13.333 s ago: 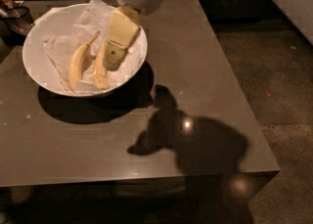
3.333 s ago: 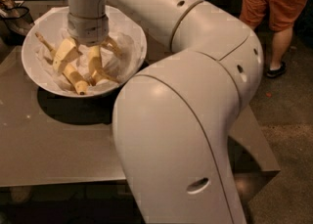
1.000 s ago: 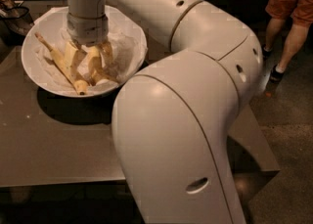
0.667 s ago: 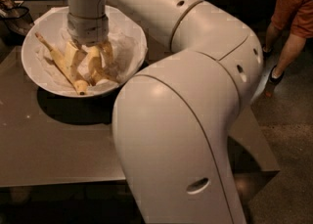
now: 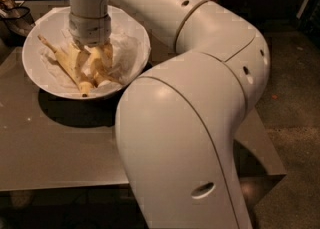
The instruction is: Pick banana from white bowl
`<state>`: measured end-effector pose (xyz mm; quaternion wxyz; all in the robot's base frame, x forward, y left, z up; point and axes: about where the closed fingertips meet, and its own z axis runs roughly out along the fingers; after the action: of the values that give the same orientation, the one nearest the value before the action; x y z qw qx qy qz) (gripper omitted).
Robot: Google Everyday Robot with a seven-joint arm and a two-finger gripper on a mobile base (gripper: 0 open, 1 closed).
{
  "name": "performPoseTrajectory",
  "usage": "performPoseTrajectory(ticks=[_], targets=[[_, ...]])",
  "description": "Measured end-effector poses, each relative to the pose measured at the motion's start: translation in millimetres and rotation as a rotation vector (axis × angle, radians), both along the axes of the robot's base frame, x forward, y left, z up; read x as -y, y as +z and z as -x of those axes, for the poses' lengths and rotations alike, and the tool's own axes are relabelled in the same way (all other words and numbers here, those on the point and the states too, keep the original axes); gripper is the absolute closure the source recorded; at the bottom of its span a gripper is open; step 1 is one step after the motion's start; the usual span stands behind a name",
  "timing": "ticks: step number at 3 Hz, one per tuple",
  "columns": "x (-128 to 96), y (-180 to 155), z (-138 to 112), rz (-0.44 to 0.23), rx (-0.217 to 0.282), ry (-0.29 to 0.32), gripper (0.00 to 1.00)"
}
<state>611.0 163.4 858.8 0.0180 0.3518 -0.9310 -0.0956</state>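
Observation:
The white bowl (image 5: 136, 32) stands at the table's back left, lined with crumpled white paper (image 5: 122, 53). The banana (image 5: 64, 62) lies slanted inside it, stem up toward the left rim and its other end low near the front wall. My gripper (image 5: 91, 68) reaches straight down into the bowl from the white wrist. Its pale fingers (image 5: 103, 59) sit on either side of the banana's middle and are about half open. The banana is still low in the bowl, against the paper.
My large white arm (image 5: 190, 123) fills the middle and right of the view and hides much of the grey table (image 5: 55, 148). A dark object (image 5: 12, 13) stands at the far left edge. The table's right edge drops to dark floor (image 5: 295, 123).
The gripper and the banana hold the same place in the bowl as a second ago. The person at the right has moved out of that spot.

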Motion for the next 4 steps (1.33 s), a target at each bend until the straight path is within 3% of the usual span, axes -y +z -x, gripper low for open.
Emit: performPoseTrajectory(ticks=[1, 2, 4], targets=[[0.0, 0.0, 0.0, 0.000, 0.000, 0.000, 0.51], [0.0, 0.0, 0.0, 0.000, 0.000, 0.000, 0.66], [0.8, 7.5, -2.5, 0.006, 0.001, 0.018, 0.67]])
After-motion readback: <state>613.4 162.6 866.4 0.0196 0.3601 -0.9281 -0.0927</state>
